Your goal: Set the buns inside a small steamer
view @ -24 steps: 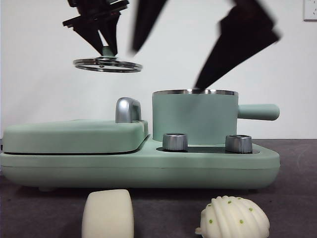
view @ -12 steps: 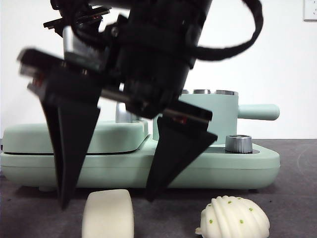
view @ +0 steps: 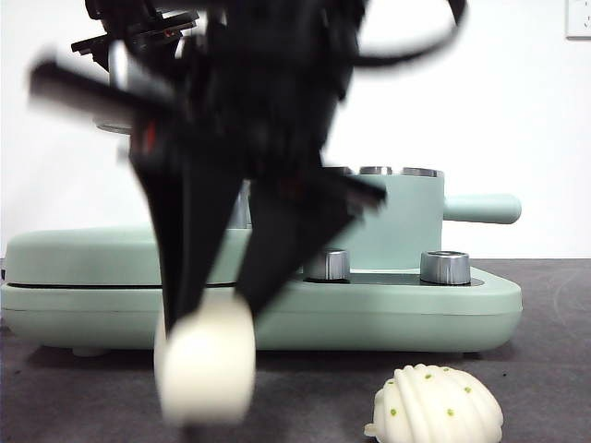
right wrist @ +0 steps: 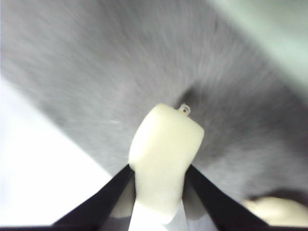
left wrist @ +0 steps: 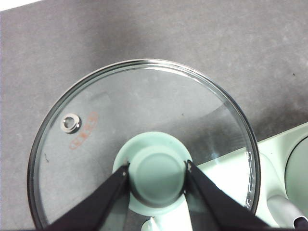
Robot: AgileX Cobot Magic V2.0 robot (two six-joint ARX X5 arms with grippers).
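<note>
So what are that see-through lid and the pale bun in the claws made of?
The lid looks like clear glass with a shiny steel rim: the table shows through it. Its knob, held by the left gripper, seems matte green plastic. The smooth bun in the right gripper looks like soft dough or foam; I can't tell which.

A plain white wall (view: 517,111) is seen behind a dark grey table (view: 545,369); a white socket (view: 579,18) is fixed high up.

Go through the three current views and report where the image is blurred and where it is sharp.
Front view: the right claw and the smooth bun it grips are motion-smeared; the ridged bun and steamer are crisp. Right wrist view: the table is streaked and the bun soft. Left wrist view: sharp, with the left claw on the lid.
</note>
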